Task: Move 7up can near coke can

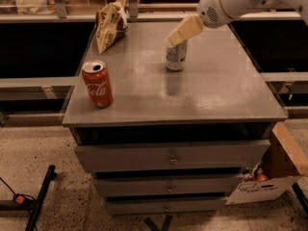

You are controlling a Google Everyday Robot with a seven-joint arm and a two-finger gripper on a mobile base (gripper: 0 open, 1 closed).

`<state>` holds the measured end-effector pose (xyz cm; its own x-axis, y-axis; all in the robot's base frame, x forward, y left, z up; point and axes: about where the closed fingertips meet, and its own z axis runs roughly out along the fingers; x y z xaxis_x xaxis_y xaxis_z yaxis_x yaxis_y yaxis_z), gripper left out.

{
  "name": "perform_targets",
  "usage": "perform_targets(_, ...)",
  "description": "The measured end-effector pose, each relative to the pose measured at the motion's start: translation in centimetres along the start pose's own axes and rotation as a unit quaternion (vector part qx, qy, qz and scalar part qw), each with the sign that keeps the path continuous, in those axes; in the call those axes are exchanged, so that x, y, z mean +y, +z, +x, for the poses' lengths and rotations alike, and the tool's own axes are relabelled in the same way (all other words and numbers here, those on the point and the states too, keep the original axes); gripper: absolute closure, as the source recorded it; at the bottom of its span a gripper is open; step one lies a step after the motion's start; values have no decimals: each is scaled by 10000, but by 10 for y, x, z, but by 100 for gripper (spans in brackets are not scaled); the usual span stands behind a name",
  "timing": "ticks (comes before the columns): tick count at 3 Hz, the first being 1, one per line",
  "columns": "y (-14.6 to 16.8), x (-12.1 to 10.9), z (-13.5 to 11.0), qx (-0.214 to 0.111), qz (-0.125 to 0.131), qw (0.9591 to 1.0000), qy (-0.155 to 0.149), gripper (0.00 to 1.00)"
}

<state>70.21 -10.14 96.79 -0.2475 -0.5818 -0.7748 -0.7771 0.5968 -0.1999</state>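
Observation:
The silver-grey 7up can (176, 57) stands upright on the grey cabinet top (216, 90), right of the middle and towards the back. The red coke can (97, 84) stands upright near the front left corner, well apart from it. My gripper (184, 31), cream-coloured on a white arm coming in from the upper right, is right over the top of the 7up can and hides its lid.
A yellow crumpled chip bag (109, 25) lies at the back left of the top. The cabinet has drawers (171, 155) below. A cardboard box (276, 170) sits on the floor at the right. A black stand leg (41, 196) is on the floor at the left.

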Motion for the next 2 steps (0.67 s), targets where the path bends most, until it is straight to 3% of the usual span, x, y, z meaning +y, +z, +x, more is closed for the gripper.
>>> perform_targets(2, 35, -4, 24, -140, -73, 9977, 653, 0)
